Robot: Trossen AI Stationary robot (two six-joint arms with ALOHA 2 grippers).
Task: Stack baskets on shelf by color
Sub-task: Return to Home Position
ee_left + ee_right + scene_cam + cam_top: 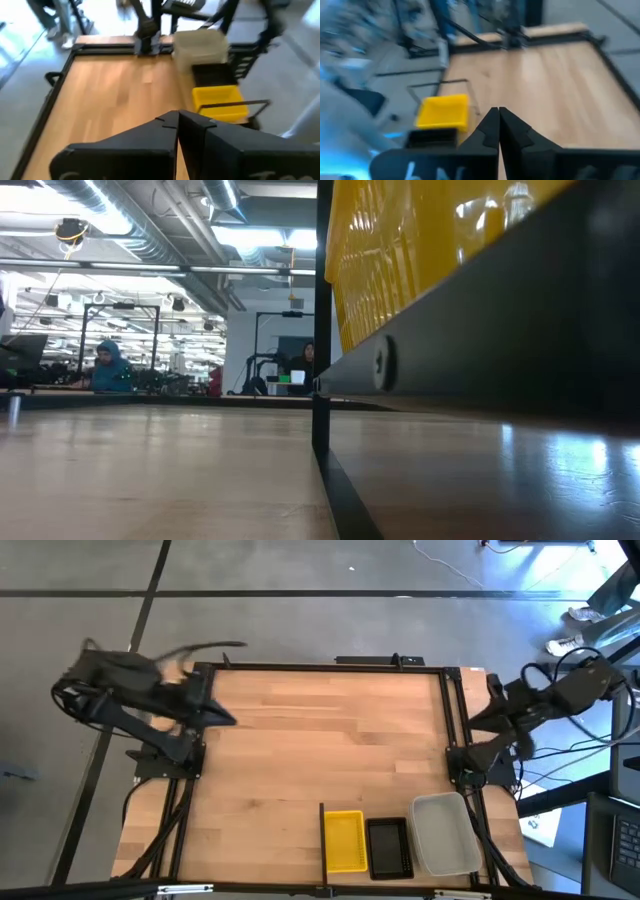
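The left gripper and right gripper, both pinched shut and empty, should fold home smoothly, well wide of the yellow baskets, black baskets and grey baskets.

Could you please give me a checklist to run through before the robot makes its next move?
1. Yellow stack beside the dark divider: ok.
2. Black stack between the yellow stack and the grey stack: ok.
3. Left tool shut and empty: ok.
4. Right tool shut and empty: ok.
5. Both tools away from the stacks, at the table's sides: ok.
6. Three bins in each stack: cannot tell.
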